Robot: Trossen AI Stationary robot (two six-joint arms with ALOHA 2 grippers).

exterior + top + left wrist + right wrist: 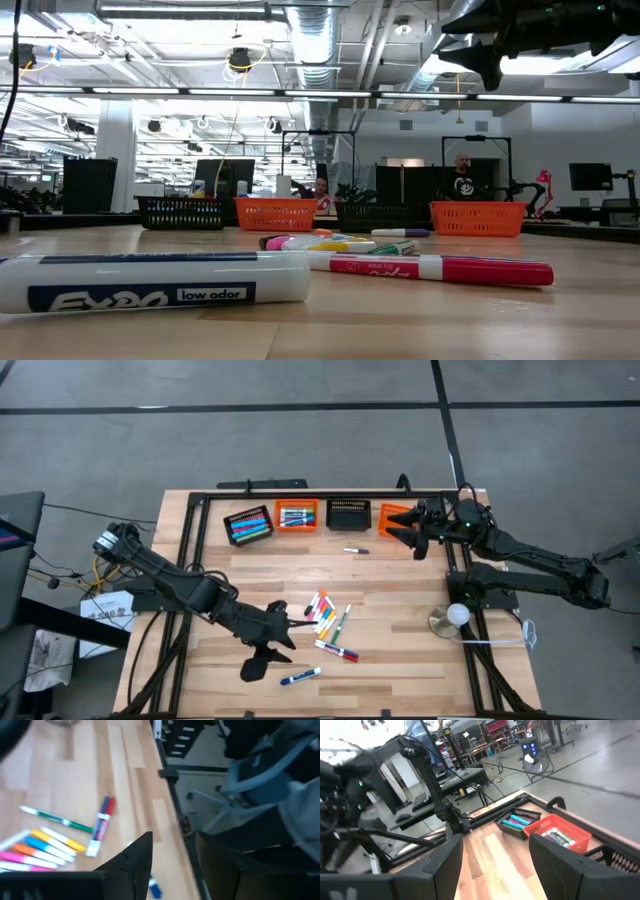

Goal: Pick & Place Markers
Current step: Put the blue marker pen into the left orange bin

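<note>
A pile of coloured markers point(327, 616) lies mid-table, also seen in the left wrist view point(45, 845). A red-and-blue marker point(337, 651) and a blue-and-white marker point(300, 676) lie nearer the front edge, and a purple one point(356, 550) lies toward the back. My left gripper point(289, 624) hovers open just left of the pile, slanting down, with nothing between its fingers point(132, 865). My right gripper point(392, 532) stands open and level in the air above the far-right orange basket point(393, 516), holding nothing point(495, 865).
Along the back edge stand a black basket point(248, 525) and an orange basket point(295, 517), both holding markers, then an empty-looking black basket point(348, 515). A round stand with a white ball point(453, 619) sits at the right. Bare wood lies between pile and baskets.
</note>
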